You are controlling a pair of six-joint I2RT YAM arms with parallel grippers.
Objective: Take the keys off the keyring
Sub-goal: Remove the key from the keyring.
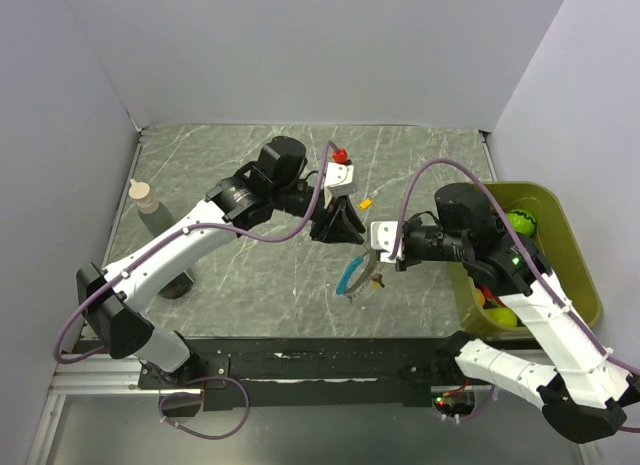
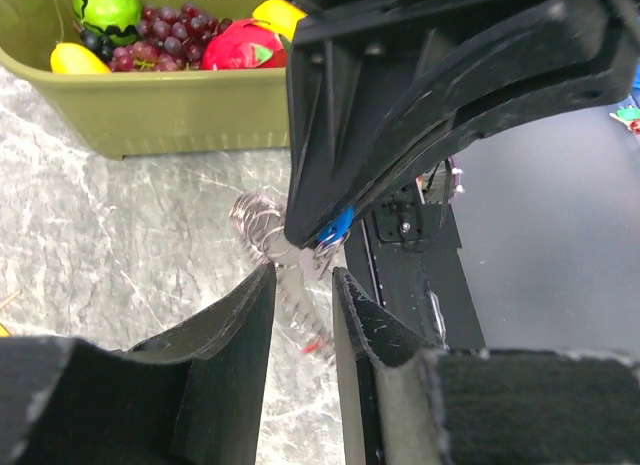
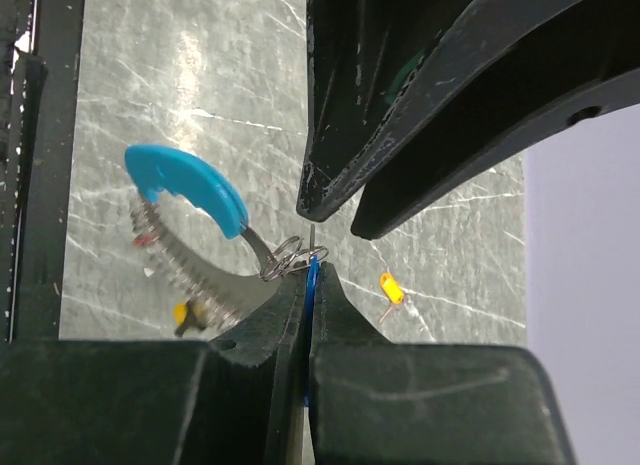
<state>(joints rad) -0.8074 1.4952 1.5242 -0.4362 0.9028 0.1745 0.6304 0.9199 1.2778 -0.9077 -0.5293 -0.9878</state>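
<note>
Over the middle of the grey marbled table (image 1: 250, 275), your right gripper (image 3: 311, 285) pinches the small blue key (image 2: 335, 225), silvery-grey chain-like keyring (image 3: 285, 257) dangling at its 7 o'clock; freeing that key seems the step, so close your half-spread left gripper (image 2: 303, 277) on the ring and pull.

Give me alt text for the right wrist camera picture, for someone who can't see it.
The right gripper, at the bottom, is shut on a thin blue key next to a small wire keyring. A large keyring loop with a blue grip and a grey side hangs at left. The left gripper is open just above, over a marbled table with an orange key.
</note>
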